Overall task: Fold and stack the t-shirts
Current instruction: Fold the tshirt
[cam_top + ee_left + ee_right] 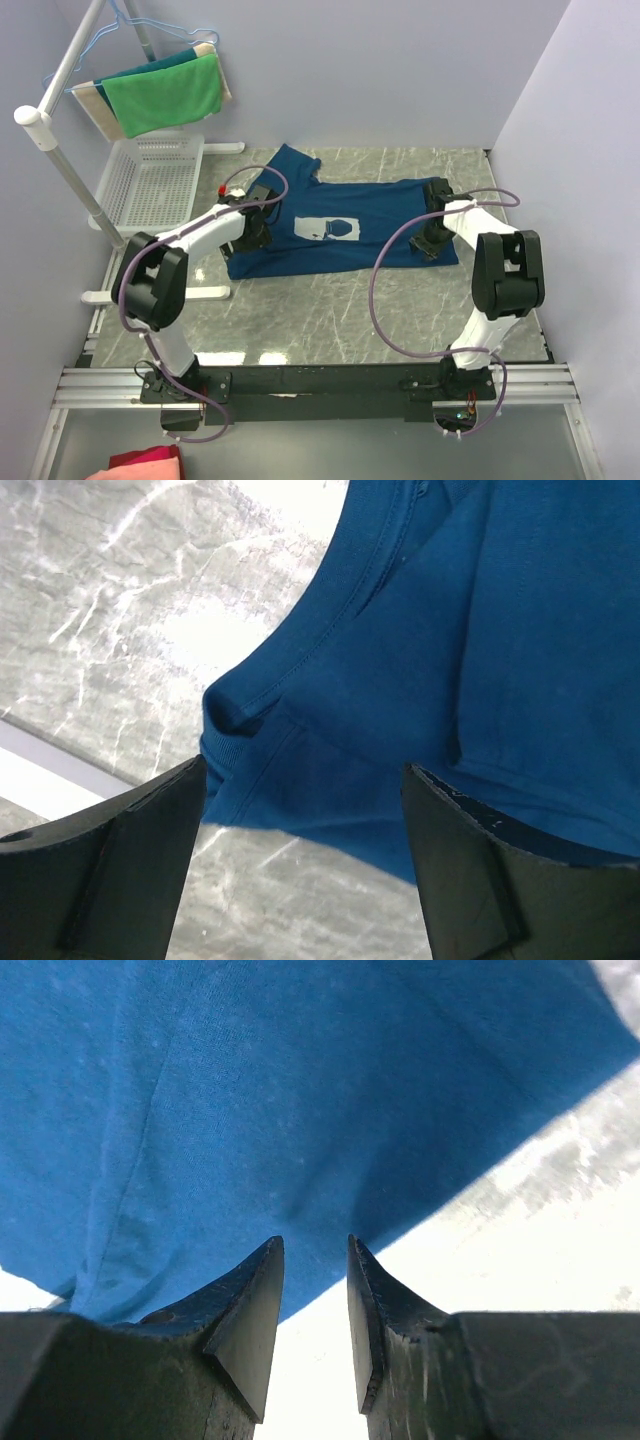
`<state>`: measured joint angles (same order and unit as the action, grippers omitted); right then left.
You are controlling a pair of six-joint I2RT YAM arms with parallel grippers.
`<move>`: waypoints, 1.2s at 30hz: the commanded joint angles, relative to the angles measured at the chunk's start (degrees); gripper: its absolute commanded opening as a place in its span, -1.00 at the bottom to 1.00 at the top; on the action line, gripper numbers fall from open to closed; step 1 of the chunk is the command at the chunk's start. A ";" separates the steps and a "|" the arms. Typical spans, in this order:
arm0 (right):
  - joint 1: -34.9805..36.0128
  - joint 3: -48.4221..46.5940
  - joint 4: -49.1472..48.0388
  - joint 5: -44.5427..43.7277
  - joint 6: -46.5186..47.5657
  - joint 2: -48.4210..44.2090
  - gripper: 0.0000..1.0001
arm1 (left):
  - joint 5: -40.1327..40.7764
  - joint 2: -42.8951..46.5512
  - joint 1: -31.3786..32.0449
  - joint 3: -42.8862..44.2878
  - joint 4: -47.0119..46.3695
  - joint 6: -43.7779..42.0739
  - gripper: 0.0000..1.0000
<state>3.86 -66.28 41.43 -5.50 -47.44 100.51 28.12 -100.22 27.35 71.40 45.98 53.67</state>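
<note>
Left gripper (305,770): fingers spread wide, hovering at t-shirt's 9 o'clock edge, folded hem in view between them. Right gripper (315,1245): fingers close together, narrow gap left, pale table showing through; tips at shirt's 3 o'clock edge, nothing visibly pinched. T-shirt (370,215): navy, lying flat mid-table, pale print (330,228) facing up. Table (330,310): grey marble. White basket (150,180) at 9 o'clock of shirt. Green cloth (165,95) hangs on rack (70,170) at 10 o'clock. Red cloth (145,465) at 7 o'clock, off table.
</note>
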 commanded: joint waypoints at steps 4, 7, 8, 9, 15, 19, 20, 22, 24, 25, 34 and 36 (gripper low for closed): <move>-0.34 -1.65 -1.18 1.37 2.18 4.43 -0.22 | 3.08 -5.59 0.16 2.43 0.69 -1.02 0.69; -0.34 -2.36 -0.30 0.93 2.44 6.19 -0.24 | 4.57 -7.09 0.16 3.14 2.36 -0.67 0.70; -0.34 -2.45 0.05 0.49 2.53 6.80 -0.24 | 4.92 -7.18 0.16 2.61 2.36 -0.58 0.70; -0.43 -2.45 0.14 0.23 2.53 7.07 -0.24 | 5.28 -7.26 0.16 2.35 2.45 -0.67 0.71; -0.78 -2.18 5.14 -3.90 1.57 7.33 -0.28 | 7.56 -7.79 0.07 1.29 5.35 0.38 0.70; -1.13 -0.53 8.40 -4.08 0.86 6.28 -0.35 | 9.15 -6.21 0.07 -0.46 7.55 1.61 0.72; -1.31 0.01 8.84 -4.00 0.60 5.67 -0.35 | 8.89 -5.51 0.07 -1.16 7.72 1.70 0.72; -1.31 1.84 8.67 -3.04 0.16 4.96 -0.37 | 8.18 -4.98 0.07 -1.87 7.99 1.88 0.70; -1.22 2.99 8.49 -3.03 -0.28 4.08 -0.38 | 7.22 -4.10 0.07 -2.92 7.99 2.05 0.70; -1.31 4.13 8.32 -3.03 -0.37 3.82 -0.38 | 7.04 -3.84 0.07 -3.28 7.81 2.05 0.69; -1.66 10.37 7.00 -2.50 -0.46 0.04 -0.39 | 5.19 -0.85 1.21 -7.58 8.34 2.84 0.69; -1.66 11.43 6.73 -2.33 -0.72 -1.45 -0.39 | 4.67 -0.32 1.65 -8.64 8.43 3.19 0.68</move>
<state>2.92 -59.86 44.07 -4.95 -48.10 99.35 34.11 -102.67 28.12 65.04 50.89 55.83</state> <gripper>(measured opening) 0.306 0.843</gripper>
